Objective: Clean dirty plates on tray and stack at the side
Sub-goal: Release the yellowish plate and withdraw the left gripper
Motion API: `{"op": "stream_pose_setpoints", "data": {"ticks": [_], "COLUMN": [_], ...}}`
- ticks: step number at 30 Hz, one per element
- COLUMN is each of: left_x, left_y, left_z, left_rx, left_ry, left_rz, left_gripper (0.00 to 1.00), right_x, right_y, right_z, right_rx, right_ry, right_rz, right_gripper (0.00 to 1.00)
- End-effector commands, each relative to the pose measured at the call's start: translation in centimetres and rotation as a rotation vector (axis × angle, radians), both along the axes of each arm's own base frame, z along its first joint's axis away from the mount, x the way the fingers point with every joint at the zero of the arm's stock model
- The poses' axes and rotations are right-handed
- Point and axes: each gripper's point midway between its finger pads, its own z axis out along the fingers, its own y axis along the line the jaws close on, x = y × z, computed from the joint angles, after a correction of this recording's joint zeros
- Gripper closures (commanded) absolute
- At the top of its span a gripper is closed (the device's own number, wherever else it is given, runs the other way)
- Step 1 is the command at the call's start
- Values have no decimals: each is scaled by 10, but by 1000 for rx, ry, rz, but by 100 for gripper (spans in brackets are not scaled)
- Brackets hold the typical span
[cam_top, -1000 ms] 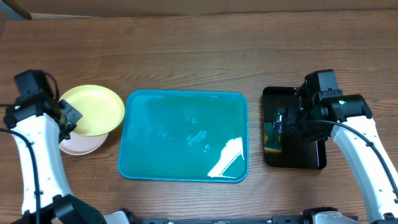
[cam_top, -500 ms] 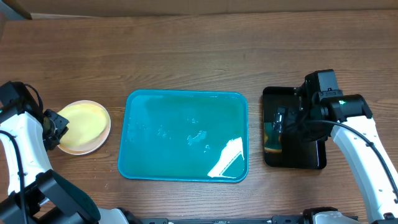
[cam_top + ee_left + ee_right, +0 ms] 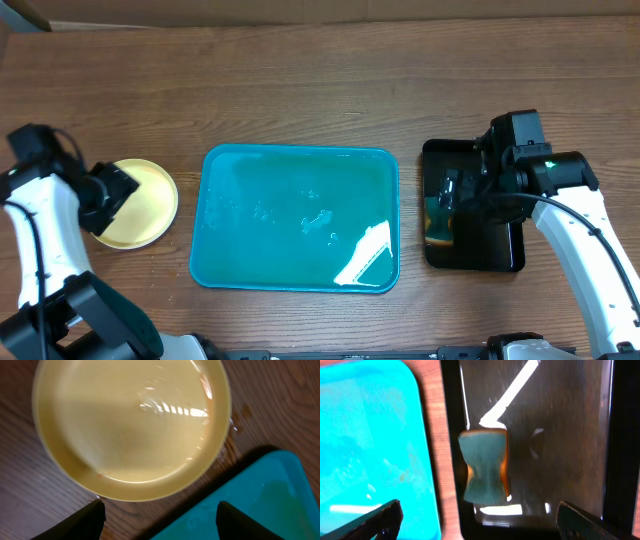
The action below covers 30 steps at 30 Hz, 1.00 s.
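A pale yellow plate point(image 3: 138, 204) lies flat on the table just left of the teal tray point(image 3: 295, 218). My left gripper point(image 3: 104, 194) hovers over the plate's left edge, open and holding nothing. In the left wrist view the plate point(image 3: 132, 425) fills the upper frame and looks clean and glossy, with a corner of the tray point(image 3: 260, 505) at the lower right. The left gripper point(image 3: 160, 519) has its jaws wide apart there. My right gripper point(image 3: 455, 200) is open above the black tray. The teal tray point(image 3: 370, 435) shows only wet streaks and glare.
A narrow black tray point(image 3: 500, 255) stands right of the teal tray, with a green sponge point(image 3: 436, 222) in it. The right wrist view shows the sponge point(image 3: 485, 472) lying on the wet black tray point(image 3: 560, 435). A cardboard edge point(image 3: 300, 10) runs along the back.
The left gripper carried the pale yellow plate down and left onto the white plate beside the tray, then opened and let go. The right arm has not moved.
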Motion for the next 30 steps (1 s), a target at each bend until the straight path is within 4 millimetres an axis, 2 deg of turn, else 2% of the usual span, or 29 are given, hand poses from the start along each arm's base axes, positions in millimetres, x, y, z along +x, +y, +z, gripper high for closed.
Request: {"op": "stream_pose_setpoints", "data": {"ticks": [1,4,5,7,10,16,19,26,30], "left_x": [20,28,25,9,-20,-62,-75,-91,-94], "left_y": [-45,-84,-98,-118,-141,-154,-156,-160,-163], "left_z": [16,20,19,14,10,13,17,29,57], "left_rx": [-21,4,1,-20,-67,-94,-86,26,118], "left_ry": [-77,-83,-60,18,141,304,292,-9,-281], "left_rz": [-186,-368,-422,-477,-537,-593,-619,-627,-619], "left_gripper": [27,27,26,0,0,0,0,0,0], "right_x": [15,22,20,15,8,-11,-20,-47,-59], "right_y": [4,10,14,16,15,1,0,-4,-16], "right_z": [12,13,13,10,8,4,11,38,64], "right_rx": [18,48,61,64,63,8,10,41,11], "right_ry": [-77,-100,-97,-75,-45,33,0,-261,-456], "right_rz": [11,28,75,106,99,17,3,-24,-52], "right_gripper": [0,0,0,0,0,0,0,0,0]}}
